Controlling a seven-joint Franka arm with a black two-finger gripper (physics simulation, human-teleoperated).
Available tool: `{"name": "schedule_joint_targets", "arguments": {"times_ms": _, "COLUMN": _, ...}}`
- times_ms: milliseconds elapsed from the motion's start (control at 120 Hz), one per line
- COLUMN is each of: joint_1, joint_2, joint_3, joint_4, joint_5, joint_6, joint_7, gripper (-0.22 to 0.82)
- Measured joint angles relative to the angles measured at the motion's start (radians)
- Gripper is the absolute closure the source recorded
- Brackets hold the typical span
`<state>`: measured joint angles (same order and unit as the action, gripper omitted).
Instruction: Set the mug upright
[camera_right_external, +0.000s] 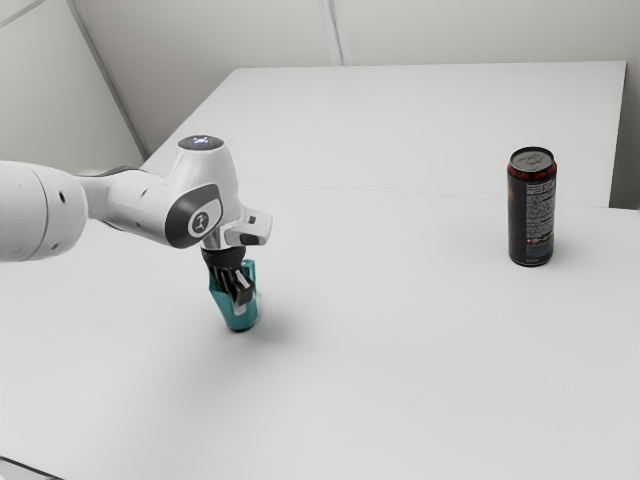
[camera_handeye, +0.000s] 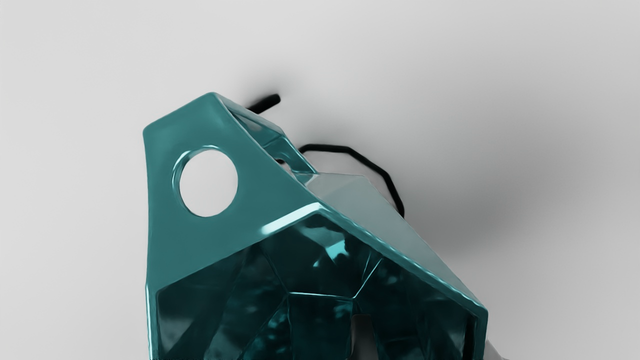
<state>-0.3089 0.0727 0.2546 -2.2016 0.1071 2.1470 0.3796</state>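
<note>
The black gripper (camera_right_external: 237, 287) points down at the teal mug (camera_right_external: 237, 313), overlapping its upper part in the exterior view. The mug's opening faces up toward the hand, and its body leans slightly, narrow base down; I cannot tell whether the base touches the table. In the wrist view the faceted mug (camera_handeye: 200, 245) shows its dark interior and a handle side with a round hole. A dark piece of the gripper (camera_handeye: 362, 337) appears within the mug's opening. The hold on the mug's wall is unclear.
A tall black can (camera_right_external: 531, 210) stands upright on the white table (camera_right_external: 400, 380), well toward the exterior view's right. Another white surface (camera_right_external: 430, 120) lies behind, with pale walls beyond it. Dark curved lines show beside the mug in the wrist view.
</note>
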Motion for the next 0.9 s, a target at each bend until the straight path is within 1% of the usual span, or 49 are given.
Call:
{"name": "schedule_joint_targets", "arguments": {"times_ms": 158, "joint_1": 0.001, "joint_2": -0.001, "joint_3": 0.0, "joint_4": 0.0, "joint_5": 0.0, "joint_6": 0.0, "joint_7": -0.003, "gripper": 0.42}}
{"name": "schedule_joint_targets", "arguments": {"times_ms": 292, "joint_1": 0.001, "joint_2": -0.007, "joint_3": -0.001, "joint_4": 0.002, "joint_5": 0.0, "joint_6": 0.0, "joint_7": -0.005, "gripper": 0.35}}
{"name": "schedule_joint_targets", "arguments": {"times_ms": 475, "joint_1": -0.003, "joint_2": -0.04, "joint_3": -0.002, "joint_4": 0.002, "joint_5": 0.0, "joint_6": -0.005, "joint_7": -0.008, "gripper": 0.3}}
{"name": "schedule_joint_targets", "arguments": {"times_ms": 725, "joint_1": -0.012, "joint_2": -0.11, "joint_3": -0.002, "joint_4": 0.006, "joint_5": 0.002, "joint_6": -0.028, "joint_7": -0.013, "gripper": 0.28}}
{"name": "schedule_joint_targets", "arguments": {"times_ms": 800, "joint_1": -0.01, "joint_2": -0.124, "joint_3": -0.007, "joint_4": 0.041, "joint_5": 0.007, "joint_6": -0.047, "joint_7": -0.014, "gripper": 0.26}}
{"name": "schedule_joint_targets", "arguments": {"times_ms": 900, "joint_1": -0.01, "joint_2": -0.118, "joint_3": -0.009, "joint_4": 0.155, "joint_5": 0.006, "joint_6": -0.101, "joint_7": -0.015, "gripper": 0.16}}
